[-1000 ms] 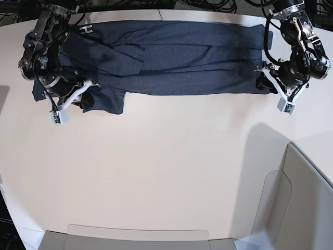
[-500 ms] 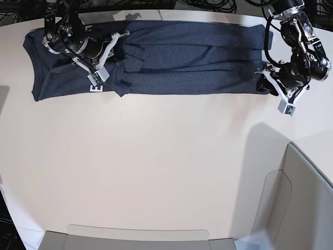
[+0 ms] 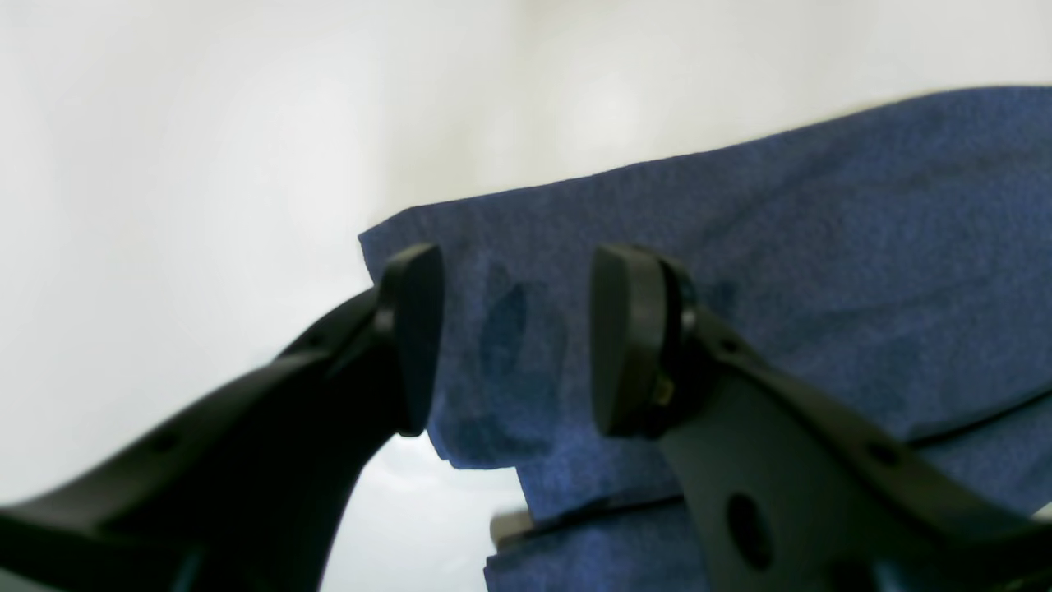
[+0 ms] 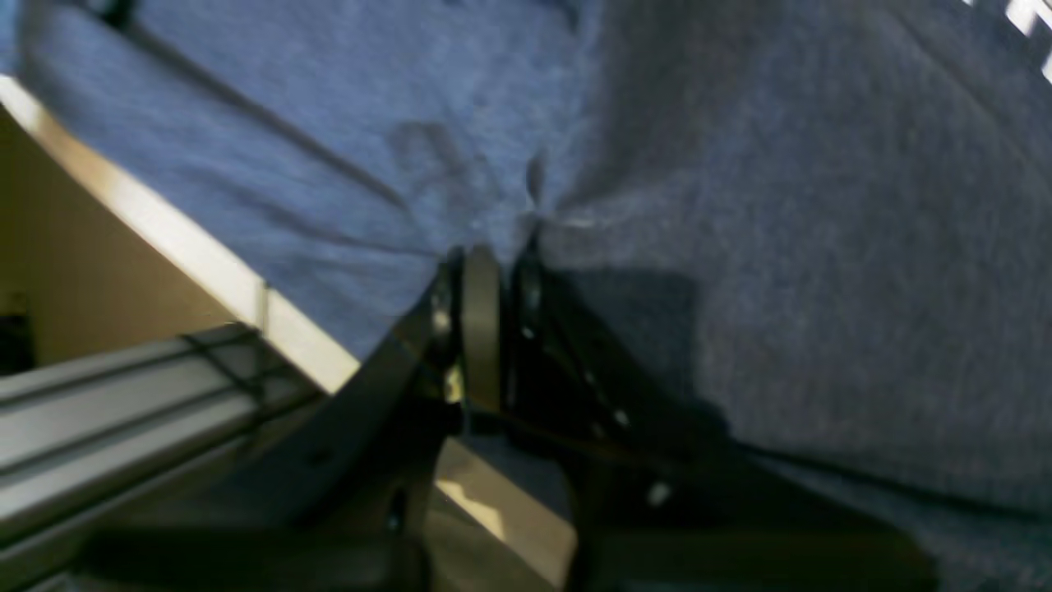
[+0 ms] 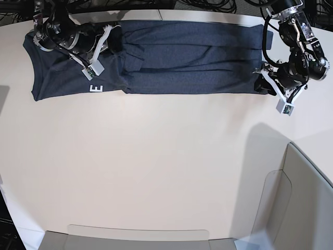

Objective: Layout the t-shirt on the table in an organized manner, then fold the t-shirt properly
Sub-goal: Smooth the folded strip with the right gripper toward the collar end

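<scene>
Bright overhead view, blurry wrist views

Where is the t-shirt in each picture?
Base: the t-shirt lies as a long band along the table's far edge.
Left wrist: its corner fills the right side.
Right wrist: it fills most of the frame.
Shared landmark: the pale table beside the cloth.

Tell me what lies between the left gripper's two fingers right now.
In the left wrist view, the open left gripper straddles a corner of the t-shirt; that cloth lies in the gap, neither pad visibly pressing it.
</scene>
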